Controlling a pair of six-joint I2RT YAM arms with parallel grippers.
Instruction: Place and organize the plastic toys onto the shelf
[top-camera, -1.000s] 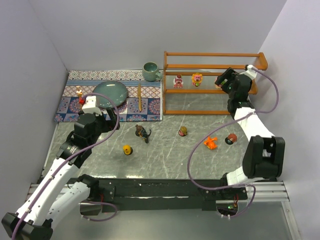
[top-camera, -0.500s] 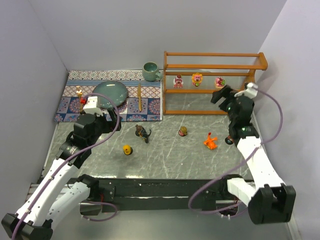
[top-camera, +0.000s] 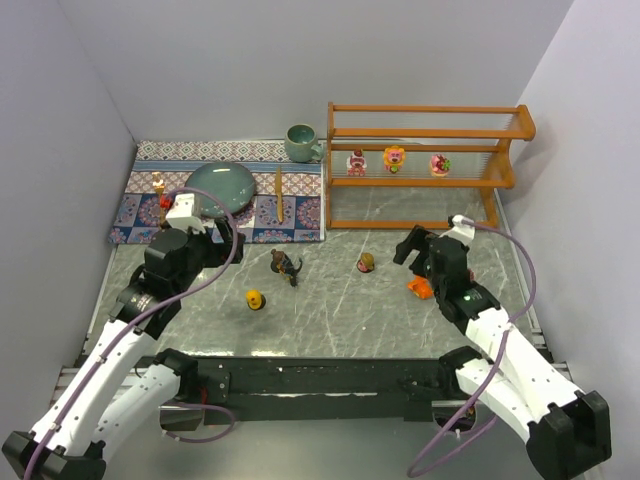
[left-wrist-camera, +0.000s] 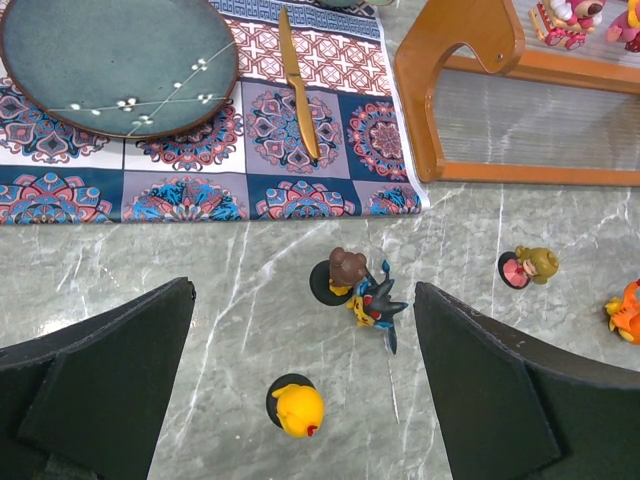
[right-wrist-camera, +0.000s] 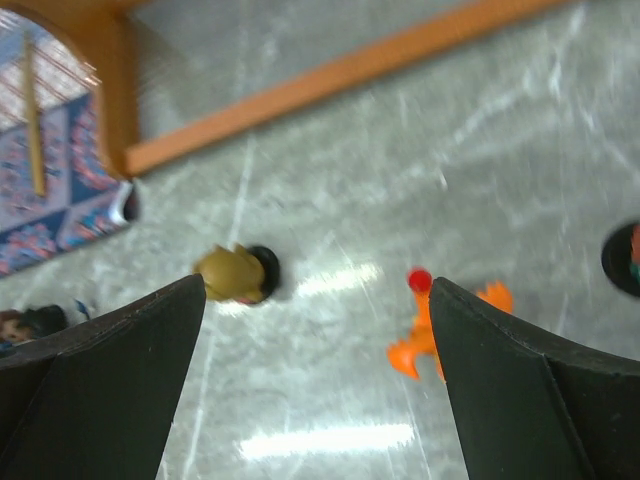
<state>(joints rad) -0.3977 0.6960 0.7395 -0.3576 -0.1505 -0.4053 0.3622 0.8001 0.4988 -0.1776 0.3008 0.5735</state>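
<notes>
Left jaws: the left gripper stands spread wide and grasps nothing, above the grey marbled tabletop.
Right jaws: the right gripper is likewise released and empty, hanging low in front of the shelf.
Between left fingers: a yellow figure on a dark base, apart from both fingers. Just beyond it, a brown-headed figure touches a dark blue spiky creature.
Between right fingers: a tan round-headed figure sits near one finger, and an orange creature with a red tip sits close by the other.
Clearance: open tabletop surrounds each loose toy. The shelf's bottom rail and the edge of the patterned mat lie beyond, well apart from them.
Shelf, middle tier: three toys upright in a spaced row, namely a pink bear, a yellow-orange figure and a pink figure.
Mat: it carries a teal plate and a slim golden utensil. Two small figures stand by the plate's left rim.
Far corner: a teal mug stands just beside the shelf's left post.
</notes>
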